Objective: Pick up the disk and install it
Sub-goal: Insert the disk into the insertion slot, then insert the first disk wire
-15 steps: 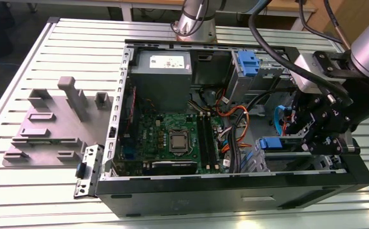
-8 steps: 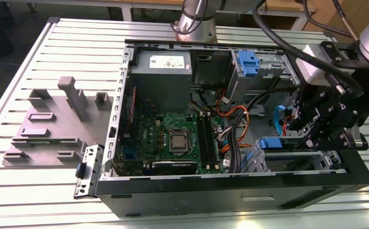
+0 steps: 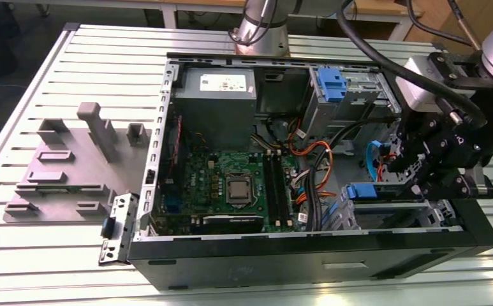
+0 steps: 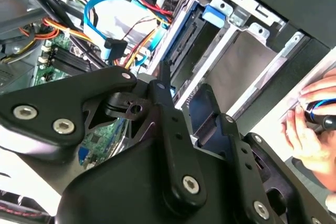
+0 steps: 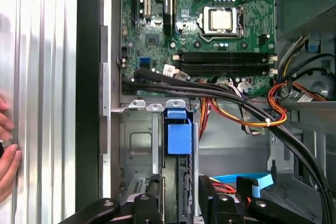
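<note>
The slatted metal worktop (image 3: 101,57) carries an open computer case (image 3: 314,258) across the middle of the exterior view. A grey fixture block (image 3: 67,172) lies toward the exterior view's left. At the exterior view's right, the arm's black gripper (image 3: 421,185) hangs over the drive cage in the case's lower-right corner. The disk (image 5: 178,140) stands on edge in that cage, blue tab outward, right at the gripper. Whether the gripper is clenched on it or released, I cannot tell. A person's hand (image 4: 315,124) is on the worktop beside the case.
</note>
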Tool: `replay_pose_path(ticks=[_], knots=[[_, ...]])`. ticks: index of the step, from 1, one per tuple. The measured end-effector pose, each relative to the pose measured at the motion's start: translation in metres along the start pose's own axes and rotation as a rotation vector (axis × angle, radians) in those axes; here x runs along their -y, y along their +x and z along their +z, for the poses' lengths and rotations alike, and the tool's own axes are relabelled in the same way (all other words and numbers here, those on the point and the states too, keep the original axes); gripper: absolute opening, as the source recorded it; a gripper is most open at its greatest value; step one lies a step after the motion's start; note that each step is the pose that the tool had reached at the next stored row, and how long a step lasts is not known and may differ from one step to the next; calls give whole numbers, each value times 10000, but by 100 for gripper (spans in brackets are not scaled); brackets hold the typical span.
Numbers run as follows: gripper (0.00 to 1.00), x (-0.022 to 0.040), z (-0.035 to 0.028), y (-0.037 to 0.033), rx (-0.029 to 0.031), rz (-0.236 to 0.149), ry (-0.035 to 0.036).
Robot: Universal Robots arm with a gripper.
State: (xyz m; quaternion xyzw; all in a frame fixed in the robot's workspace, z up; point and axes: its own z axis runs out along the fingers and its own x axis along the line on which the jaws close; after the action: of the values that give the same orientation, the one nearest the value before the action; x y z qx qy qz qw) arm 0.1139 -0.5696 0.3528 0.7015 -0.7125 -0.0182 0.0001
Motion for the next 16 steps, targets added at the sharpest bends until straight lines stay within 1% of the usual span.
replay_pose_path(ticks=[1, 2, 3, 16], knots=[[42, -5, 2, 0, 6, -17, 73], [42, -9, 4, 0, 9, -31, 125], [42, -11, 5, 0, 8, -40, 148], [42, -17, -7, -2, 6, -43, 154]])
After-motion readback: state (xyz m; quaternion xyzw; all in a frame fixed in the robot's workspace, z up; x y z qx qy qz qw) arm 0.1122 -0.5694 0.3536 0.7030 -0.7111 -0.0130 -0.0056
